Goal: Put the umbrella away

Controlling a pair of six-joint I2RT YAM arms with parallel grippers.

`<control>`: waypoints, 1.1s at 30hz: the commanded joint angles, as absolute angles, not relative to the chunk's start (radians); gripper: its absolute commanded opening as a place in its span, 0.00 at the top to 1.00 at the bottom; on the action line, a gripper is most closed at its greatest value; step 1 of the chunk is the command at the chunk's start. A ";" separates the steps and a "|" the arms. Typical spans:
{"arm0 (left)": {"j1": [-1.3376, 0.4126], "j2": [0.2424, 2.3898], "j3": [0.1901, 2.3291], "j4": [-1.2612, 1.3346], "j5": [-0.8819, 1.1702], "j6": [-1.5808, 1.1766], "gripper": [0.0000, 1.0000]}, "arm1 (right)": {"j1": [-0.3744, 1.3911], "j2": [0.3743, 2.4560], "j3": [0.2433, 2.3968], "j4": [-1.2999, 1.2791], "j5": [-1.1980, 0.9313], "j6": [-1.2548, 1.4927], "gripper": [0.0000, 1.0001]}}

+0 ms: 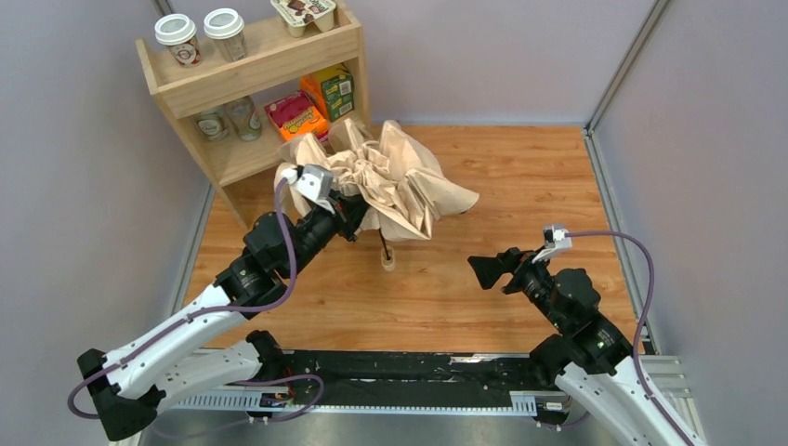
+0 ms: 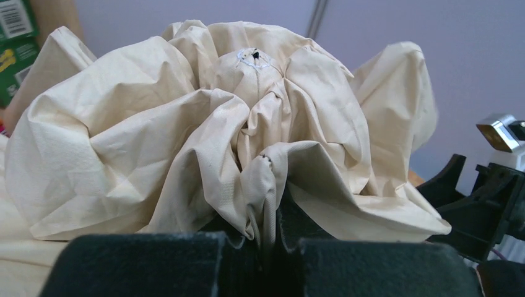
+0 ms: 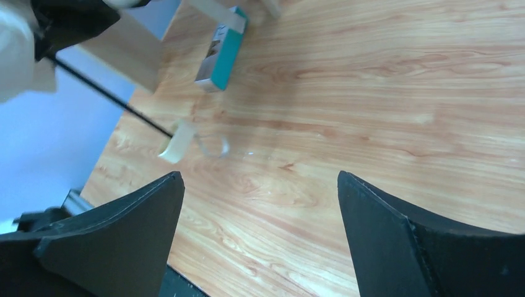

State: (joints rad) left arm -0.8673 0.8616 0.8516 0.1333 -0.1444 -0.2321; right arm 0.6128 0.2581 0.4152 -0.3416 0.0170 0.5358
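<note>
Subject item: a folding umbrella (image 1: 400, 181) with a pale beige fabric canopy, a thin black shaft and a small light wooden knob handle. It is held just left of the centre of the wood-grain table (image 1: 530, 177), in front of the right end of the light wooden two-tier shelf unit (image 1: 251, 65). The canopy (image 2: 186, 142) is collapsed and heavily crumpled, bunched in loose folds around its centre.

The shaft (image 3: 105, 96) runs down from the fabric to the handle (image 1: 387, 258), which hangs in the air above the table. A pale loop strap (image 3: 213, 145) hangs beside the knob.

Left gripper (image 1: 358, 209): closed, with a fold of the canopy pinched between its black fingers (image 2: 347, 266), as the left wrist view shows. The arm reaches in from the near left.

Right gripper (image 1: 488, 269): jaws spread wide with nothing between them. It hovers above bare table, well apart from the umbrella and on its right.

Shelf contents:
- Top tier: two white-lidded paper cups (image 1: 178, 39).
- Lower tier: clear glass jars (image 1: 228, 119), an orange box (image 1: 297, 116) and a green box (image 1: 334, 90).
</note>
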 commanded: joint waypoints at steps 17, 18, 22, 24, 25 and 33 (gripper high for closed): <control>-0.851 0.695 0.913 -0.111 -0.117 -0.164 1.00 | 0.611 0.490 0.762 -0.348 -0.358 0.094 0.18; -0.851 0.698 0.913 -0.098 -0.098 -0.152 1.00 | 0.611 0.479 0.772 -0.324 -0.379 0.101 0.18; -0.851 0.718 0.914 -0.071 0.045 -0.146 1.00 | 0.612 0.515 0.775 -0.178 -0.533 0.164 0.15; -0.851 0.733 0.910 -0.049 0.124 -0.143 1.00 | 0.612 0.569 0.801 -0.150 -0.545 0.169 0.15; -0.851 0.747 0.913 -0.046 0.141 -0.150 1.00 | 0.612 0.592 0.816 -0.141 -0.546 0.167 0.15; -0.851 0.816 0.902 0.064 0.379 -0.205 1.00 | 0.617 0.811 0.885 -0.009 -0.728 0.175 0.33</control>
State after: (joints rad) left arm -0.8505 0.8070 0.8944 -0.1204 0.1959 -0.1917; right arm 0.6102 0.7341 0.8268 -0.1204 -0.6025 0.1696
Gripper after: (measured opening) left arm 0.069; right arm 0.773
